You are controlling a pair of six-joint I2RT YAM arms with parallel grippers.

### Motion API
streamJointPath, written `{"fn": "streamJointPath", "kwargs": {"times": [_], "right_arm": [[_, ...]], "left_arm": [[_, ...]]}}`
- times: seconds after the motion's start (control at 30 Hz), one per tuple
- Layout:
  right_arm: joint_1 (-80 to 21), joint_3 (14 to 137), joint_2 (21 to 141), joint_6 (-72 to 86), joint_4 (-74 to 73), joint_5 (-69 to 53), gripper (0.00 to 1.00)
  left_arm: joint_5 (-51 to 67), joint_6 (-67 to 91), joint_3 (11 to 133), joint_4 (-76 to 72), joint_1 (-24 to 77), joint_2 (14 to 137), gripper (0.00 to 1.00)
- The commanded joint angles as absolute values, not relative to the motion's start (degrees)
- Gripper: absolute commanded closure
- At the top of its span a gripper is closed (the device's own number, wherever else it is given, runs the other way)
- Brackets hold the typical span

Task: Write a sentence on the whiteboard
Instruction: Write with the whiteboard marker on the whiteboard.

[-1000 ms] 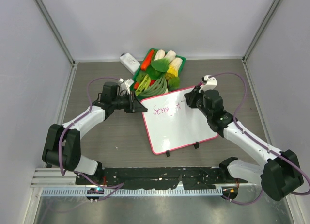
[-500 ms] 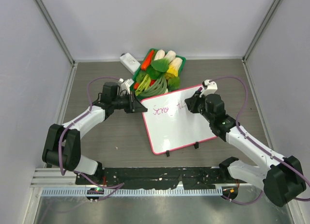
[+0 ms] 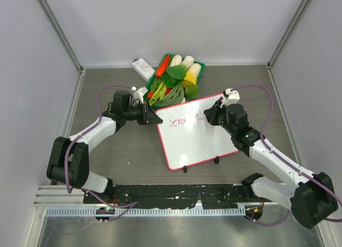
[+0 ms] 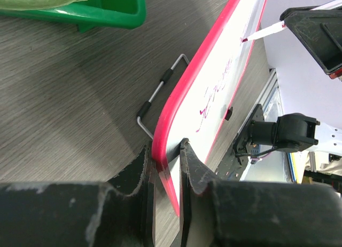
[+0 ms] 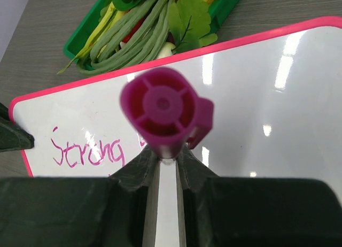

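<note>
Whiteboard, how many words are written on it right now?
1 whole word, "Strong", near the whiteboard's left end; a second word is begun just right of it, partly hidden behind the marker.

Right wrist view: marker (image 5: 163, 109) cap hides the sentence (image 5: 88, 152) past "Strong", tip unseen; left wrist view: green basket (image 4: 115, 14) cut off at 12 o'clock; overhead, later letters illegible.

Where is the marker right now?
In the right wrist view, the marker sits clamped in the right gripper, over the whiteboard, just right of the magenta writing.
</note>
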State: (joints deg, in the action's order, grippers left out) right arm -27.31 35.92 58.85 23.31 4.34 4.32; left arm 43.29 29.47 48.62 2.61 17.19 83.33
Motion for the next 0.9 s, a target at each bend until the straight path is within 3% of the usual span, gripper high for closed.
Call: {"fn": "streamJointPath", "kwargs": {"times": [0.0, 0.87], "right_arm": [[-27.42, 39.11, 60.11, 23.64, 6.15, 6.94, 0.99], [-27.42, 40.26, 61.44, 23.38, 3.78, 10.2, 0.99]], "left_arm": [[34.01, 21.97, 49.04, 5.36, 17.75, 84.29, 1.0], [33.93, 21.8, 49.39, 5.8, 18.02, 84.2, 1.0]]}}
